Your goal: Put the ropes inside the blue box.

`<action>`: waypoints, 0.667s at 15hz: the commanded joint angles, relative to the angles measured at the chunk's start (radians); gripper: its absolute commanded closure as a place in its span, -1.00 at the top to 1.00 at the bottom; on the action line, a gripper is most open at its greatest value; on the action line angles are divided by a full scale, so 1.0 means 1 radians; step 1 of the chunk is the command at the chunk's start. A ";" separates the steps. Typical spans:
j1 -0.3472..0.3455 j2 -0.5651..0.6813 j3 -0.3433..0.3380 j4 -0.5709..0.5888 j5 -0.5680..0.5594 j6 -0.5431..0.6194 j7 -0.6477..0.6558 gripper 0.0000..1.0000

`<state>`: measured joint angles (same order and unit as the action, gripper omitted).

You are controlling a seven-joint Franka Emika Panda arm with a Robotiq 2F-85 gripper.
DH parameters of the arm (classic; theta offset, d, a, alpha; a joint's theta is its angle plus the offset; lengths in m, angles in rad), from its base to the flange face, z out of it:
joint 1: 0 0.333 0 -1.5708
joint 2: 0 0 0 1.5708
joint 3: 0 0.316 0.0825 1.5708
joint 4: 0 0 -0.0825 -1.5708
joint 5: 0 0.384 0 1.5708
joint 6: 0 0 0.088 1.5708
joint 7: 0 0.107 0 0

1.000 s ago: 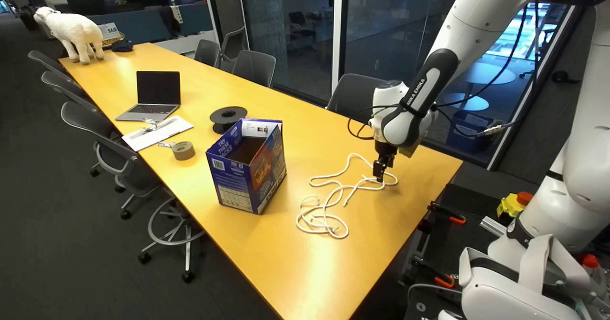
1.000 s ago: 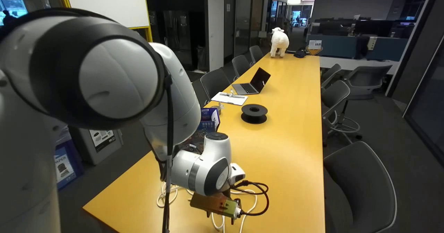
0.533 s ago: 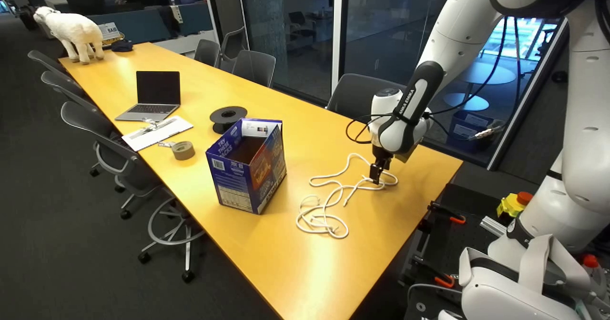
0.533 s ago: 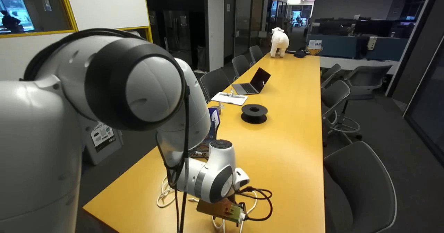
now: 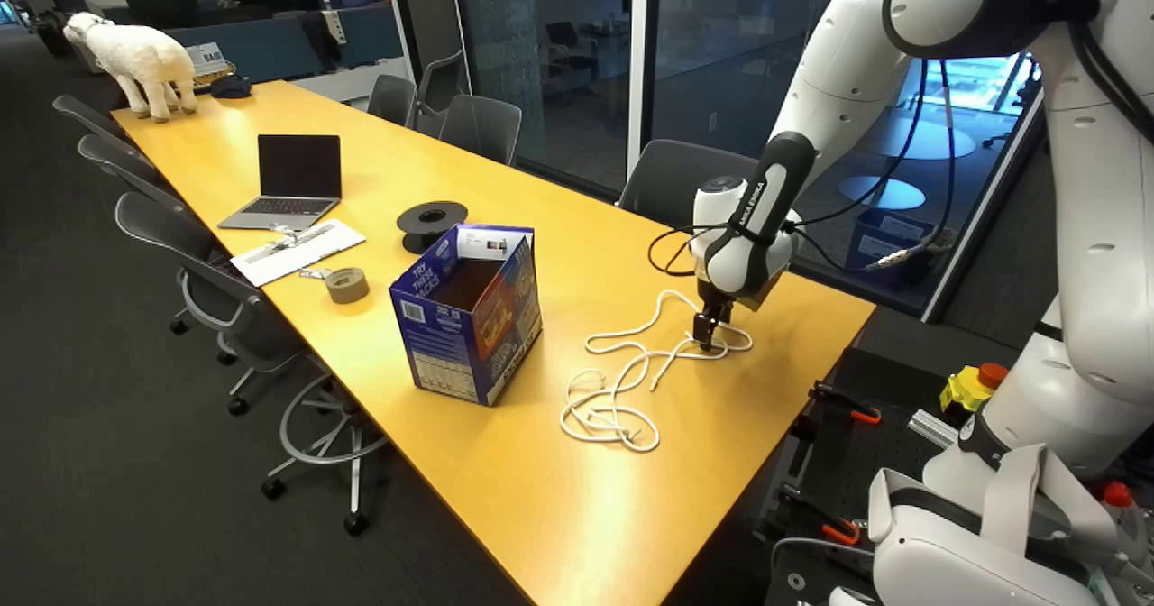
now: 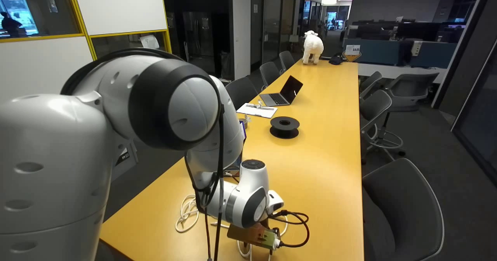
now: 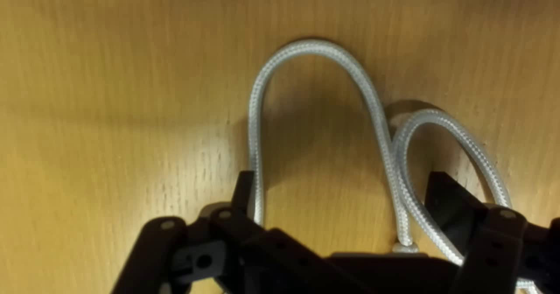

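Ropes [image 7: 386, 152] lie in loose white loops on the table [image 5: 586, 516], outside the blue box [image 5: 451, 344]. Taking twelve o'clock as the top of each view, in an exterior view they spread near the box, between three and four o'clock from it. The box stands upright with its top open and print on its sides.

The gripper [image 5: 706, 331] points down at the side of the tangle away from the box, at three o'clock from the box; more loops lie at eight o'clock from the gripper. Its jaws are apart, with rope in the gap between them. In the wrist view a tall bend of rope reaches up toward twelve o'clock, and its leg on the nine o'clock side runs just beside one of the fingers [image 7: 243, 193]. The finger on the three o'clock side shows within a smaller loop. Whether either one touches the rope, I cannot tell.

Going round from the box in an exterior view, a black spool [image 5: 433, 227] sits near it at eleven o'clock, an open laptop [image 5: 299, 166] at ten, and a clipboard [image 5: 311, 252] and a roll of tape [image 5: 347, 287] between nine and ten. A toy sheep [image 5: 144, 58] stands at the table's far end, also toward ten. Chairs [image 5: 482, 128] line both long sides. In an exterior view the arm [image 6: 194, 109] hides most of the box.
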<state>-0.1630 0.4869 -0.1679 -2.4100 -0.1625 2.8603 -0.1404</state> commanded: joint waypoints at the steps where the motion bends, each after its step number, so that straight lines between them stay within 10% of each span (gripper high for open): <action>1: 0.023 0.024 -0.047 0.029 -0.035 0.032 0.011 1.00; 10: -0.058 0.030 0.022 0.031 0.001 0.015 -0.066 1.00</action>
<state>-0.1689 0.5026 -0.1967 -2.3897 -0.1890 2.8692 -0.1526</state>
